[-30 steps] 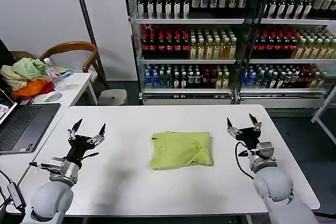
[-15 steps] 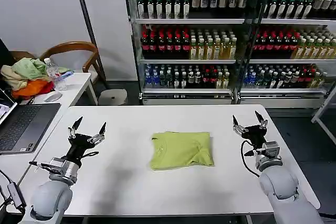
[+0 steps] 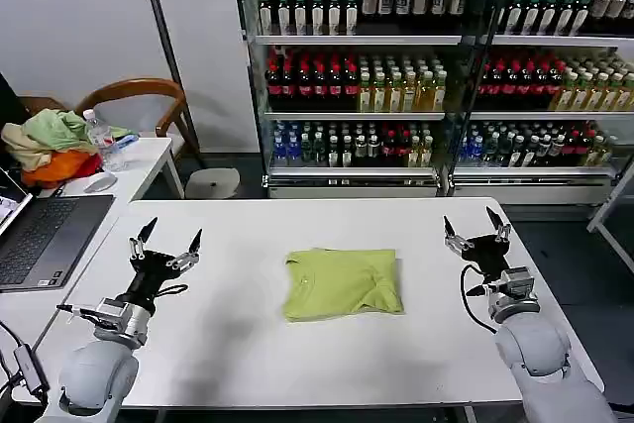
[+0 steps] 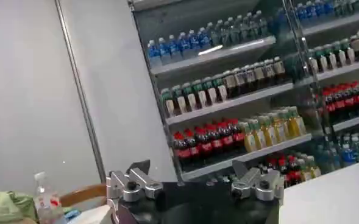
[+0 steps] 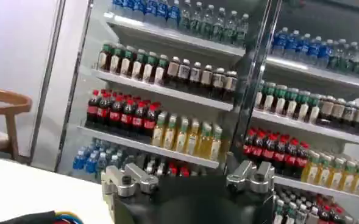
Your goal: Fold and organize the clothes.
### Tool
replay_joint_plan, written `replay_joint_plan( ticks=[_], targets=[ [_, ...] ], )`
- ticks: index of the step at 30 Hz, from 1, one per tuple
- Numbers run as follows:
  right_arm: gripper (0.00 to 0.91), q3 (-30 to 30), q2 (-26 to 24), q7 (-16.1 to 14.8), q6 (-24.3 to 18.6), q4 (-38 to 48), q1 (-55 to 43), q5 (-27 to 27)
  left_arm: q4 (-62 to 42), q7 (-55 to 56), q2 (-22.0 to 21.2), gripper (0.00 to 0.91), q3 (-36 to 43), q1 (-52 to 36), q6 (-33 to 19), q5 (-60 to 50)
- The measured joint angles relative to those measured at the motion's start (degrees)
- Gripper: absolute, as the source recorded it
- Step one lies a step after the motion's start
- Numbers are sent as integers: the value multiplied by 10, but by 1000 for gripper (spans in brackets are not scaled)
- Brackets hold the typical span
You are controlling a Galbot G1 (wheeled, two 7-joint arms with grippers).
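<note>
We see the white table (image 3: 248, 344) first, and every place below is given from it. At its middle lies the lime T-shirt (image 3: 343, 283), folded into a compact rectangle (collar toward the table's left side). The left gripper (image 3: 168, 242) hangs above the table's left part, fingers spread wide and pointing forward, well apart from the T-shirt and holding nothing. The right gripper (image 3: 475, 229) hangs above the table's right part, likewise splayed and empty, well apart from the T-shirt.
</note>
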State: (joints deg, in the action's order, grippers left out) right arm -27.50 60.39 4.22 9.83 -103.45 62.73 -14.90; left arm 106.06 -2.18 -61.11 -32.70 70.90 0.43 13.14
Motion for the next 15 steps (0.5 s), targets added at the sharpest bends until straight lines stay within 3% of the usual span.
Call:
replay_joint_plan(
  ticks=[15],
  targets=[
    [907,-14,2,-15,-16,0,10,20,-5,-7,0,907,-1,-1,-21,-18]
  ],
)
